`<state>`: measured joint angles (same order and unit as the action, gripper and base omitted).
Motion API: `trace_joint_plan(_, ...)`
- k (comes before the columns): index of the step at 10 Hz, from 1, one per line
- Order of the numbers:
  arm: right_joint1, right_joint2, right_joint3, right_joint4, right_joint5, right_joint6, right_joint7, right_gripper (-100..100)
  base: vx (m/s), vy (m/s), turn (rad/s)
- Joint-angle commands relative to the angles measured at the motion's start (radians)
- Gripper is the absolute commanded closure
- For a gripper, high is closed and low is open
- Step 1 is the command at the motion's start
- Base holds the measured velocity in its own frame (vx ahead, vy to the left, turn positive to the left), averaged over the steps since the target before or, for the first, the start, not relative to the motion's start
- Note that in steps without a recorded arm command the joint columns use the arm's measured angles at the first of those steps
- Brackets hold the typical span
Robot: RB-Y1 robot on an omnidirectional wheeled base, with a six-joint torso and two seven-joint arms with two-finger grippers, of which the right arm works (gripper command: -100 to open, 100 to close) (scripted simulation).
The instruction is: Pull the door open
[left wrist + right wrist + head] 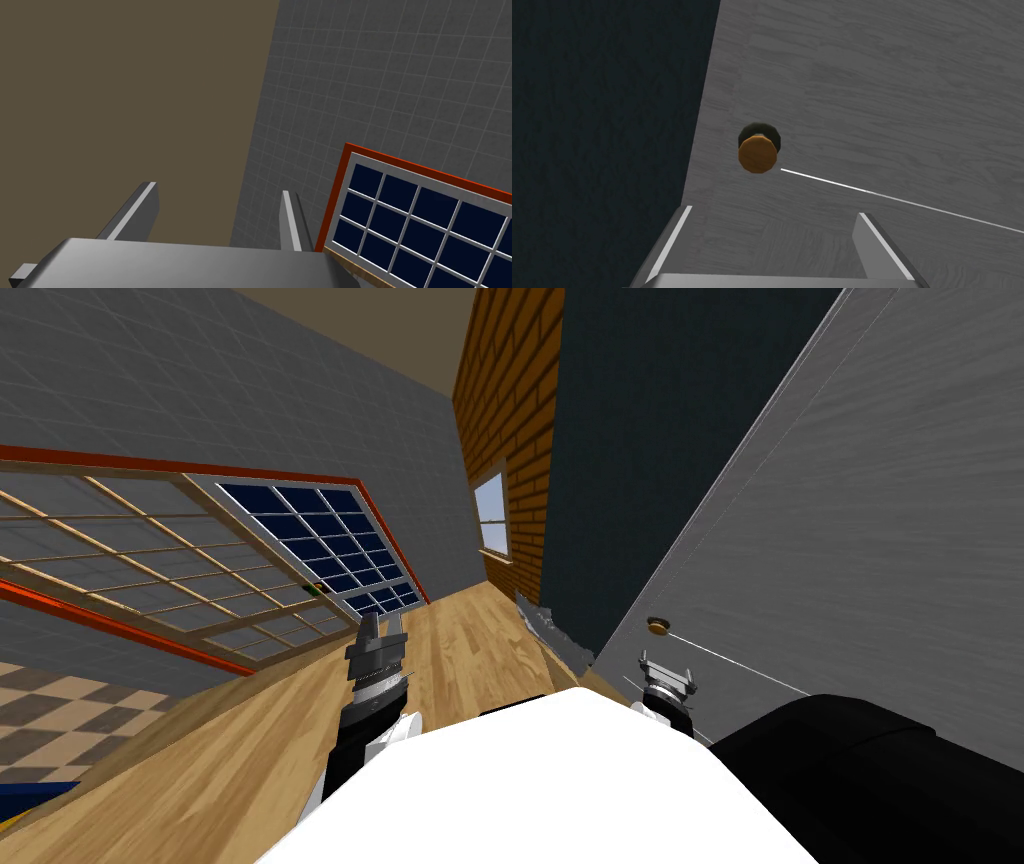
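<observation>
right gripper (pixel 773 211): fingers apart, holding nothing, pointed at the round orange-brown knob (pixel 757 156), near it but not touching | knob sits on the grey wood-grain door (pixel 887 75), close to the door edge that meets the dark blue-grey wall (pixel 602 125) | left gripper (pixel 217 189): fingers apart, empty, well away from the knob, above the light wooden plank floor (pixel 470 638)

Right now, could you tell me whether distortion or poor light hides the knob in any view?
Head view: rolled and wide-angled, walls splaying, yet the knob shows small on the grey door. Right wrist view: evenly lit, no glare, orange knob plain beyond the open right end effector.
</observation>
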<state>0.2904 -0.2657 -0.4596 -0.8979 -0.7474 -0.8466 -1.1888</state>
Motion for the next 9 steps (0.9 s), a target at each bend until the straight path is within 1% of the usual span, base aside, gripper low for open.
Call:
trace_joint_plan(1,-0.007,-0.006,-0.011,0.041,-0.023,-0.009,-0.031,-100,0.012,-0.074,0.184)
trace_joint_plan(4,-0.018,-0.016,-0.029,0.109,-0.062,-0.025,-0.083,-100,0.015,-0.067,0.172)
trace_joint_plan(8,-0.03,-0.027,-0.048,0.181,-0.104,-0.042,-0.139,-100,0.01,-0.062,0.142)
trace_joint_plan(9,-0.034,-0.031,-0.056,0.21,-0.121,-0.048,-0.161,-100,0.0,-0.059,0.255)
